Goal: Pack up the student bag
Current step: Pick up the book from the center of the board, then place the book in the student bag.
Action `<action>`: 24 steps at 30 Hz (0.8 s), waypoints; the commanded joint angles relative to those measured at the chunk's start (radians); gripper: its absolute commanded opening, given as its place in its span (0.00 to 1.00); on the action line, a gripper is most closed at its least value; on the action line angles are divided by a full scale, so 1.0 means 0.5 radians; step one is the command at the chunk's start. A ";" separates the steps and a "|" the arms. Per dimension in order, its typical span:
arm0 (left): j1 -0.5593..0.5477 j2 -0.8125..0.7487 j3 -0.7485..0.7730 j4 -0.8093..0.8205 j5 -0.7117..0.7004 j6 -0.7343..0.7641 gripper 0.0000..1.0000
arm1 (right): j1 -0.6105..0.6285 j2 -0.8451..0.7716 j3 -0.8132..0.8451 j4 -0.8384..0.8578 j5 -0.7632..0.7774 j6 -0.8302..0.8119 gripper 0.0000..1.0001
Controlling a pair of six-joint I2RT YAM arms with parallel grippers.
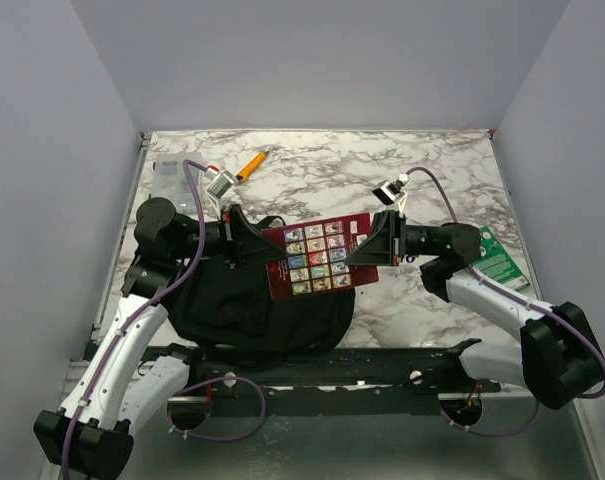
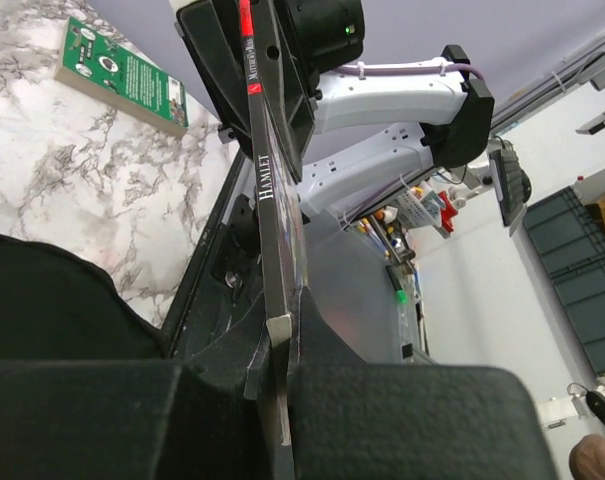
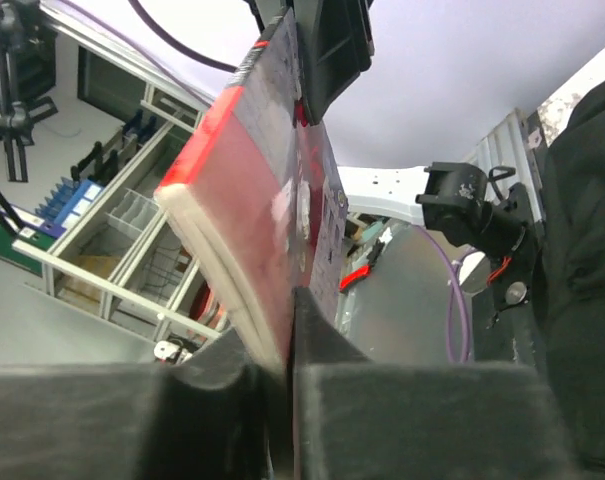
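Note:
The student bag [image 1: 237, 310] is a large black backpack lying on the marble table in front of the left arm. Above its right side hangs a thin red book [image 1: 317, 255] with a grid of small pictures on the cover, held level between both arms. My left gripper [image 1: 250, 240] is shut on the book's left edge; in the left wrist view the spine [image 2: 272, 200] reads HAMLET and runs up from between the jaws. My right gripper [image 1: 374, 243] is shut on the book's right edge [image 3: 272, 250], its pages showing in the right wrist view.
A green book [image 1: 494, 257] lies at the table's right edge, also seen in the left wrist view [image 2: 122, 72]. An orange marker [image 1: 250, 165] and a clear plastic box [image 1: 170, 177] sit at the back left. A black rail runs along the near edge.

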 commanded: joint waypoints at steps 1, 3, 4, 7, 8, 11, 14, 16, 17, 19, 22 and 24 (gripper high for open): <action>-0.006 0.021 0.021 0.028 0.004 -0.032 0.00 | 0.003 0.001 -0.089 0.482 0.082 0.282 0.02; -0.006 0.029 0.009 0.013 -0.051 -0.064 0.02 | 0.001 -0.044 -0.090 0.304 0.075 0.184 0.00; -0.006 0.025 0.006 -0.046 -0.106 -0.055 0.17 | 0.003 -0.097 -0.085 0.108 0.081 0.077 0.01; -0.040 0.007 0.090 -0.650 -0.590 0.235 0.49 | 0.001 -0.343 0.118 -1.412 0.308 -0.820 0.01; -0.082 0.005 0.122 -0.840 -0.799 0.348 0.55 | 0.003 -0.414 0.251 -2.026 0.631 -1.268 0.01; -0.278 -0.018 0.117 -1.197 -1.434 0.447 0.65 | 0.000 -0.465 0.560 -3.094 1.439 -1.627 0.00; -0.580 -0.081 -0.018 -1.217 -1.848 0.348 0.65 | -0.002 -0.486 0.668 -3.465 1.879 -1.721 0.01; -0.797 -0.085 -0.094 -1.181 -2.034 0.269 0.65 | 0.000 -0.541 0.699 -3.616 2.158 -1.736 0.01; -0.897 -0.062 -0.117 -1.159 -2.114 0.245 0.65 | 0.000 -0.572 0.701 -3.657 2.261 -1.746 0.01; -1.117 0.029 -0.120 -1.129 -2.268 0.219 0.66 | 0.000 -0.650 0.716 -3.742 2.479 -1.747 0.01; -1.415 0.283 -0.026 -1.103 -2.471 0.237 0.73 | 0.000 -0.738 0.740 -3.827 2.572 -1.781 0.00; -1.509 0.489 0.061 -1.085 -2.486 0.262 0.75 | -0.002 -0.767 0.760 -3.881 2.594 -1.789 0.01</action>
